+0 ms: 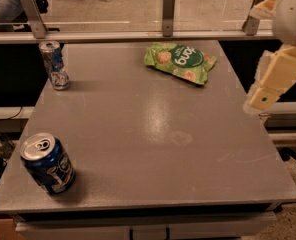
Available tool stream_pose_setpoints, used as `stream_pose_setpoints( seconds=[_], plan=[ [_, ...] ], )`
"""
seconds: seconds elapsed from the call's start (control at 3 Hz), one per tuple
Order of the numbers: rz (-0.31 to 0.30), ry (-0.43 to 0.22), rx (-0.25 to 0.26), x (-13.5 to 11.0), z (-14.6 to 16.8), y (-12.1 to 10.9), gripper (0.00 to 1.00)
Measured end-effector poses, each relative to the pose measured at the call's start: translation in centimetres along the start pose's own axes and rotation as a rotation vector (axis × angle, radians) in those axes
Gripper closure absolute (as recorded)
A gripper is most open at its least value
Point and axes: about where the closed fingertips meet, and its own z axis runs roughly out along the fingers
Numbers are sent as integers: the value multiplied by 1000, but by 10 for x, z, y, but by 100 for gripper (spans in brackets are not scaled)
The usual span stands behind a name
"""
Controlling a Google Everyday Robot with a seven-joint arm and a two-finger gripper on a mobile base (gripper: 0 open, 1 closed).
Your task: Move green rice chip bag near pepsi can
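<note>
Found green rice chip bag [180, 61] flat at far right of worktop [153, 134], well apart from pepsi can [47, 164] at near left. Judged light, crinkly, soft; advise pinching a crimped edge. Located gripper [270, 84] beyond right edge, clear of bag; wide open.

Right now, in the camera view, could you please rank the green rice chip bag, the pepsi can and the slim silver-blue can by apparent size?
1. pepsi can and green rice chip bag: about alike; the can is nearer, so unranked.
2. slim silver-blue can: smallest.
The gripper hangs right of the table.
</note>
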Motion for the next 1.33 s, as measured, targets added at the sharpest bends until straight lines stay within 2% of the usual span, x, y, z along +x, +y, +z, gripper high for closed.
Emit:
stream_pose_setpoints(
  seconds=[0.33,0.67,1.0,1.33],
  plan=[
    [-29,-87,-8,-23,58,-25,0],
    [-21,-172,25,-44,113,-62,0],
    [20,-237,56,-56,159,-99,0],
    [92,-291,66,-63,203,-133,0]
  ],
)
